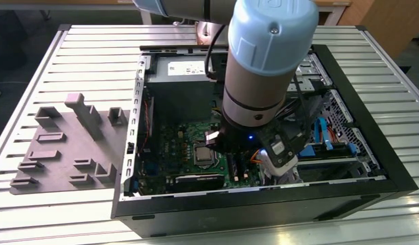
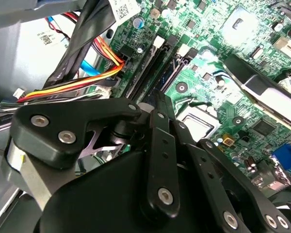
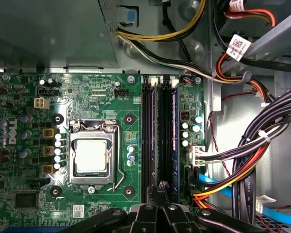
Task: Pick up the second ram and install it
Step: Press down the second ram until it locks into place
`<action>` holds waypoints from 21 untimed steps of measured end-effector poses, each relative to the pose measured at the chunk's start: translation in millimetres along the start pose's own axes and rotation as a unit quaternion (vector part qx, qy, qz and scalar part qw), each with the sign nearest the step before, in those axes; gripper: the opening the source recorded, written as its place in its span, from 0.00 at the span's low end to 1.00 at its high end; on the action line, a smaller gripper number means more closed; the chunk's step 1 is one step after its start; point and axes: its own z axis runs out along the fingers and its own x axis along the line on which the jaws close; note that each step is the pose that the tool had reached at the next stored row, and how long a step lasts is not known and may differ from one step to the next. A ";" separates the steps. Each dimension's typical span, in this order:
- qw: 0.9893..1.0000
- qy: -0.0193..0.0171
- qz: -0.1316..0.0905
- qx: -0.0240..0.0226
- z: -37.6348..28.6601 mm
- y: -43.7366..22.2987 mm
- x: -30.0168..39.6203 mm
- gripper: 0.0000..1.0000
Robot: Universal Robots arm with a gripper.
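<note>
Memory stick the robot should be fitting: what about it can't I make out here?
- First wrist view: the gripper covers the near end of the memory slots; it is not carrying the second ram.
- Exterior view: the arm's black gripper blocks the slots.
- Second wrist view: the gripper's black linkage hides the slots' near ends.

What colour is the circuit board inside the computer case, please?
Green; the circuit board shows best in the first wrist view.
</note>
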 end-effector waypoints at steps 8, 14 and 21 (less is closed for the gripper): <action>1.000 0.000 0.000 0.000 5.3 -0.5 0.2 0.11; 1.000 0.000 0.000 0.000 7.6 -0.7 0.3 0.11; 1.000 0.000 0.000 0.000 9.2 -0.8 0.3 0.11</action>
